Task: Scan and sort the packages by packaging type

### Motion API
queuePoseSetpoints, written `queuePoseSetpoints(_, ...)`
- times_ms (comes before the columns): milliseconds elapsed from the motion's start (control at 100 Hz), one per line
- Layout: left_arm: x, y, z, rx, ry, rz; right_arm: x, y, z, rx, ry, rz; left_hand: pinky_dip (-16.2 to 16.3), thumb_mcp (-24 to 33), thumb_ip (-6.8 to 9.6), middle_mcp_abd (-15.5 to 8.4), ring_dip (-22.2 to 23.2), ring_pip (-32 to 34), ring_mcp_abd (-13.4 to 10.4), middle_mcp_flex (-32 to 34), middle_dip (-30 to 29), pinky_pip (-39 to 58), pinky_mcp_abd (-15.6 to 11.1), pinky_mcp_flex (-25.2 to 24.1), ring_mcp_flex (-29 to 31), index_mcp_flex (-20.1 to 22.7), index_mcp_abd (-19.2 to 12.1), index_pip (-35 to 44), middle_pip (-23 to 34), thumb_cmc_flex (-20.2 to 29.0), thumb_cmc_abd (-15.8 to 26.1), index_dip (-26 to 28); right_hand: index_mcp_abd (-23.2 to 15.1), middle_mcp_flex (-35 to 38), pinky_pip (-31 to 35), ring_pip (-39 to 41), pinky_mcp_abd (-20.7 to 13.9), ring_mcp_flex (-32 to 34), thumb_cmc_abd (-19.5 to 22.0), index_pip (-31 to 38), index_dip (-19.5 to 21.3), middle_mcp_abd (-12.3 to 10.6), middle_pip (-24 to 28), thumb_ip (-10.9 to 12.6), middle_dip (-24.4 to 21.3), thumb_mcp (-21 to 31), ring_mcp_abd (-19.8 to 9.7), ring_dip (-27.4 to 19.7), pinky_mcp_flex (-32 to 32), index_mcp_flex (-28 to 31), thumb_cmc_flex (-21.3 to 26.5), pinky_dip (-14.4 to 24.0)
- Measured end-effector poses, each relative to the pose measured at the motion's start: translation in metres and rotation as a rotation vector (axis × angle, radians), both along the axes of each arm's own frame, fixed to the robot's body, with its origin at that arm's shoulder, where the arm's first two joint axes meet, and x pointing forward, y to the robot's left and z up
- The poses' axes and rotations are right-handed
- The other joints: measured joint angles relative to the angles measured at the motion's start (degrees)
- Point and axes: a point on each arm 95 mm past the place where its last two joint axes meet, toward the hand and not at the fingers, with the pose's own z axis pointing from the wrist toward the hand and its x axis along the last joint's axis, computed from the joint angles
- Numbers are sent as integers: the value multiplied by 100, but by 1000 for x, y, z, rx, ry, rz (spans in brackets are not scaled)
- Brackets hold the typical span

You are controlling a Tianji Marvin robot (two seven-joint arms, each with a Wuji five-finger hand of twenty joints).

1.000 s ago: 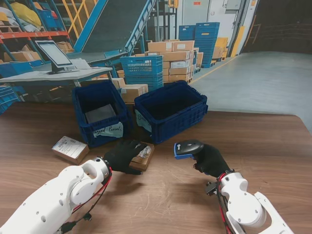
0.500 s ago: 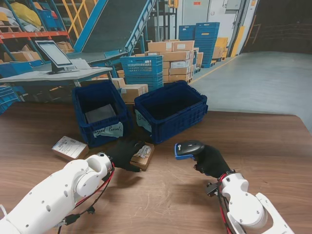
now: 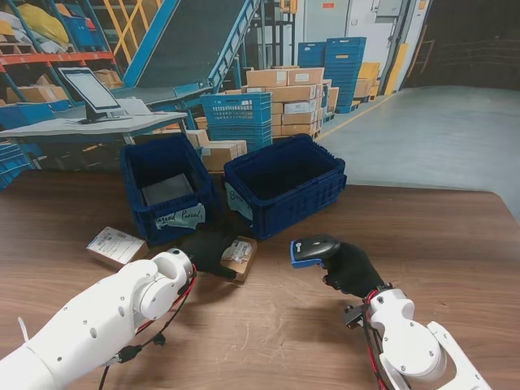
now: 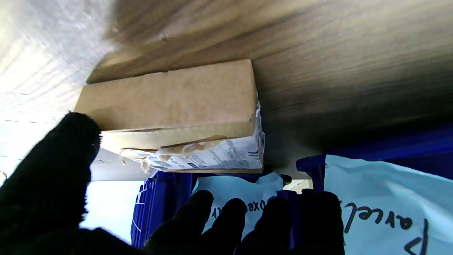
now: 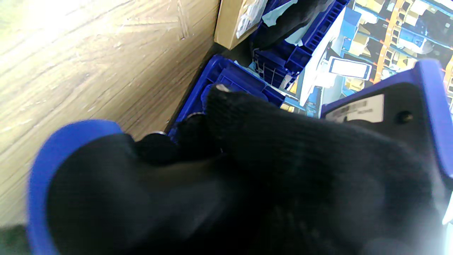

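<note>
The nearer blue bin [image 3: 166, 188] carries a pale paper label [image 3: 179, 218] with handwriting that reads something like "Bagged Parcels"; in the left wrist view only "Parcel" comes through clearly, and a second paper label [image 4: 233, 198] shows a few letters, perhaps "oxe", behind the fingertips [image 4: 231, 212]. The cardboard box [image 3: 238, 257] has a torn white shipping label [image 4: 212, 157] on its end, its print too small to read.

The left hand [image 3: 210, 249], in a black glove, lies against the box's left side with its fingers spread, and the wrist view shows the box just beyond the fingertips rather than enclosed. Whether any finger actually touches it I cannot tell. The right hand [image 3: 348, 268] is wrapped around the grip of a barcode scanner [image 3: 314, 249], black with blue trim, whose head points left toward the box. A white sticker on the scanner shows in the right wrist view, unreadable.

Beyond the left hand, the nearer bin holds a flat grey parcel [image 3: 166, 189]. The larger blue bin [image 3: 284, 183], beyond and between the two hands, looks dark inside. A flat white-labelled package [image 3: 116, 246] lies left of the left hand.

All sits on a wood-grain table [image 3: 455, 244] in a warehouse with stacked cartons, blue crates, a conveyor and a monitor.
</note>
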Motion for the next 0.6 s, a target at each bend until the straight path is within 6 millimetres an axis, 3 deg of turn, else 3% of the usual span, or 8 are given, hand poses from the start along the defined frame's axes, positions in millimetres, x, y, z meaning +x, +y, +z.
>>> queuePoseSetpoints(190,7,-5,4,12,-27,7,0,-1,0,2,4,2,-55,0,-4,0,-51,0,-56,0,0,0,-8,-20,0,0,0,0,0,-1,-82,0,0,0,0,2,0,0,0,0,0,0,0,0,1,0,0,0,0,0,0,1)
queuePoseSetpoints(220,8,-6,4,18,-29,4,0,-1,0,2,5,2,-65,93,-132,0,-55,0,-94,0,0,0,-48,-46,0,0,0,0,0,-14,-82,0,0,0,0,2,0,0,0,0,0,0,0,0,1,0,0,0,0,0,0,1)
queuePoseSetpoints(480,18,-10,8,26,-30,7,0,-1,-2,3,10,7,-121,302,-134,0,-71,0,-105,0,0,36,-139,-21,0,0,0,0,0,-9,-116,0,0,1,0,2,0,0,0,0,0,1,0,0,1,0,0,0,0,0,0,2)
queuePoseSetpoints(530,19,-12,7,51,-26,-7,0,-2,-2,4,10,8,-260,355,-56,0,-101,0,-105,0,0,-71,-204,-77,0,2,0,1,0,-217,-96,0,0,1,0,2,0,0,0,0,0,1,0,0,1,0,0,0,0,0,0,2)
queuePoseSetpoints(600,23,-14,9,70,-8,-16,1,-2,-2,6,11,8,-407,342,-102,0,-127,0,-107,0,0,-204,-306,-138,0,29,0,9,0,-333,-94,0,0,3,0,2,0,0,0,0,0,1,0,0,1,0,0,0,0,0,0,2)
